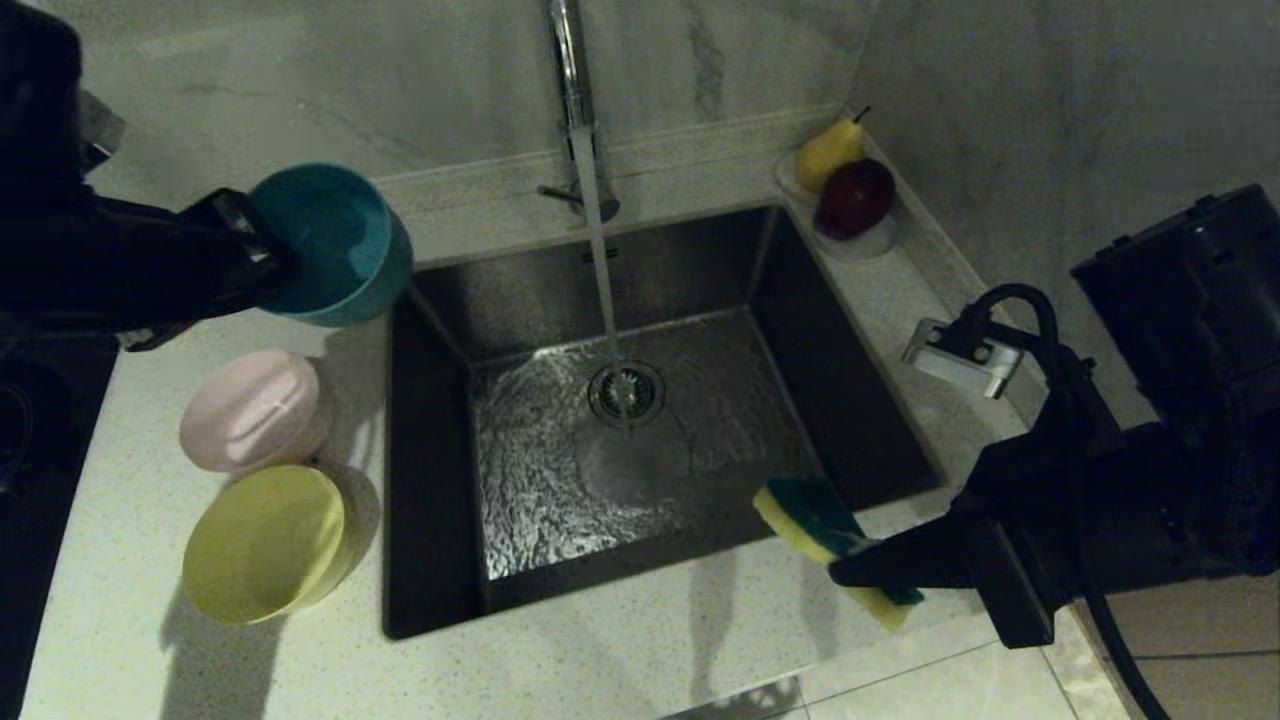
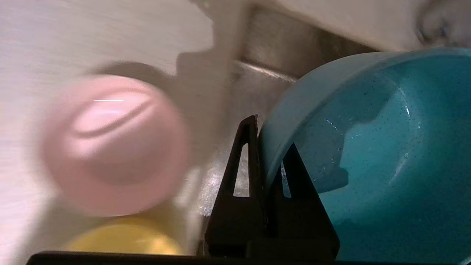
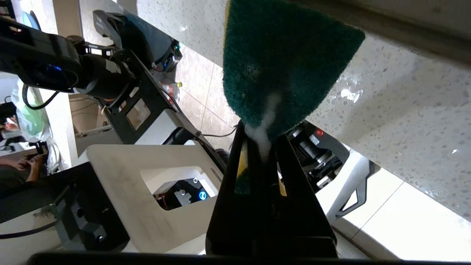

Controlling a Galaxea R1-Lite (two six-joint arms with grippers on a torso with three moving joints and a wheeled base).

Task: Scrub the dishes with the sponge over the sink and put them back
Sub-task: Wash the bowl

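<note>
Blue bowl (image 1: pixel 340 245) wet inside, tilted; sponge (image 1: pixel 815 525) yellow foam, green face

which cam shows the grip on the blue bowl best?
Left wrist view: the left gripper is shut on the blue bowl, one finger outside the rim, the other inside. Head view shows the bowl held up beside the sink, with the fingers at its rim. Right wrist view doesn't show the bowl.
</note>
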